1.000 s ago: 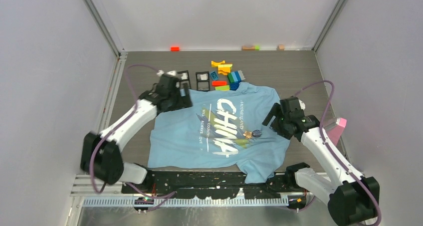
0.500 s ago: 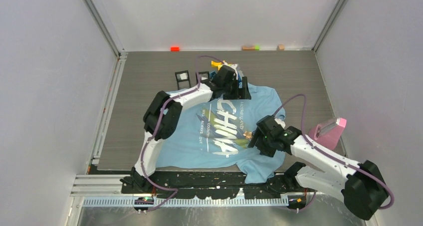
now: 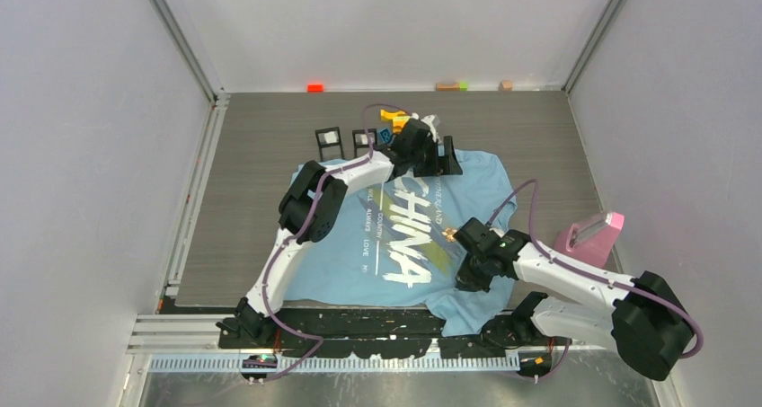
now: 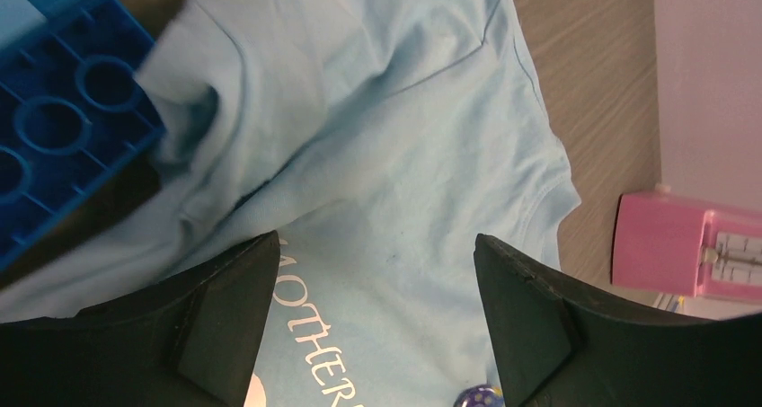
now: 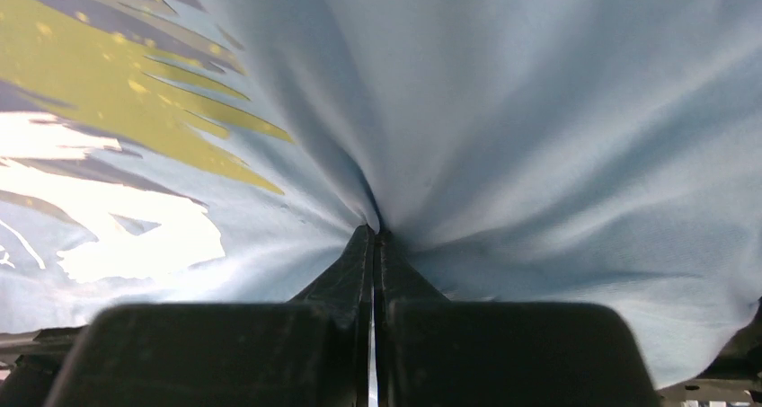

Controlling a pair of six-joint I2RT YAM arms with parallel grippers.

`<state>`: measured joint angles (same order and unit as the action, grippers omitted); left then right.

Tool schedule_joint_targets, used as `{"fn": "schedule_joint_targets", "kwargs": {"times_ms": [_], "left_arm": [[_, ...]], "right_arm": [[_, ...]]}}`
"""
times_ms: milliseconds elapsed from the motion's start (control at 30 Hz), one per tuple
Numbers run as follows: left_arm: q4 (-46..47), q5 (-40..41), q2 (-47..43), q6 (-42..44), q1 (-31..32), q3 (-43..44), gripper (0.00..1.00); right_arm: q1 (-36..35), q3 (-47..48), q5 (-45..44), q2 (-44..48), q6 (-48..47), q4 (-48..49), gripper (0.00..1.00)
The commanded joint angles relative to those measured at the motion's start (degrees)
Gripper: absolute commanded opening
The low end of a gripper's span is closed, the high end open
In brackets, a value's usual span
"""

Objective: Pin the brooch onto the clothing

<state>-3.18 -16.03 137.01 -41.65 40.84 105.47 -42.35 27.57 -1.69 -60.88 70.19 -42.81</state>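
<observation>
Fingers (image 3: 452, 160) of the left gripper (image 3: 438, 163) are standing parted above the far edge of the clothing (image 3: 359, 245) in the overhead view, gripping nothing. This light blue shirt is lying spread on the table (image 3: 252, 155) with its white CHINA lettering facing up. On the shirt's right side, the right gripper (image 3: 469, 278) is pinching the fabric just beside the lettering. The brooch (image 3: 447, 234) is lying on the shirt as a small orange-gold speck, just beyond the right wrist and apart from both grippers. Toy blocks (image 3: 397, 118) are sitting past the shirt beside the left gripper, and a pink object (image 3: 593, 234) is resting near the right wall.

From the left wrist, the left gripper (image 4: 377, 326) is hovering with its two black fingers (image 4: 225, 326) spread wide and only the clothing (image 4: 386, 155) showing between them. A blue studded block (image 4: 54, 128) is lying at the upper left with the shirt's edge lapping against it. One bluish bit peeking in at the bottom edge may be part of the brooch (image 4: 476, 396), though too little is showing to be sure. The pink object (image 4: 692, 254) is sitting off the shirt at the right.

From the right wrist, the right gripper (image 5: 373, 232) is clenching a pinch of the clothing (image 5: 539, 110), its fingers (image 5: 350, 272) pressing together with folds radiating from the tips and yellow-green streaks lying to the left
</observation>
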Motion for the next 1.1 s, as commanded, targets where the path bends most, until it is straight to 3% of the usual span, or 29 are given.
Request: {"fn": "schedule_joint_targets", "kwargs": {"times_ms": [0, 400, 433, 500, 600, 767, 900, 1067], "left_arm": [[-3.1, 5.5, 4.6, -0.1, -3.7, 2.0, 0.84], [-7.6, 1.9, 12.1, 5.2, -5.5, 15.4, 0.84], [-7.4, 0.2, 12.0, 5.9, -5.4, 15.7, 0.85], [-6.8, -2.7, 10.8, 7.3, -5.1, 15.2, 0.87], [-3.9, -6.7, 6.6, 9.4, -4.6, 11.3, 0.91], [0.9, -10.0, -4.4, 11.5, -4.3, 2.1, 0.93], [2.8, -7.2, -12.8, 12.0, -4.3, -6.5, 0.93], [6.5, -4.4, -19.8, 9.5, -4.2, -16.8, 0.92]], "right_arm": [[-0.6, -2.2, 5.7, 2.2, 1.6, -9.2, 0.01], [-1.2, -2.9, 10.9, 4.5, -0.2, -13.1, 0.01], [-1.2, -2.2, 10.3, 4.6, -0.3, -13.2, 0.02], [-1.1, 1.0, 7.1, 3.0, -0.4, -12.8, 0.14], [-0.4, 5.2, 4.1, -3.5, -3.3, -9.7, 0.37], [3.9, 15.9, -2.3, -12.7, -11.1, -8.8, 0.54], [8.8, 19.4, -4.3, -14.5, -15.5, -7.8, 0.62], [16.3, 18.8, -5.4, -13.6, -20.1, -4.7, 0.63]]}}
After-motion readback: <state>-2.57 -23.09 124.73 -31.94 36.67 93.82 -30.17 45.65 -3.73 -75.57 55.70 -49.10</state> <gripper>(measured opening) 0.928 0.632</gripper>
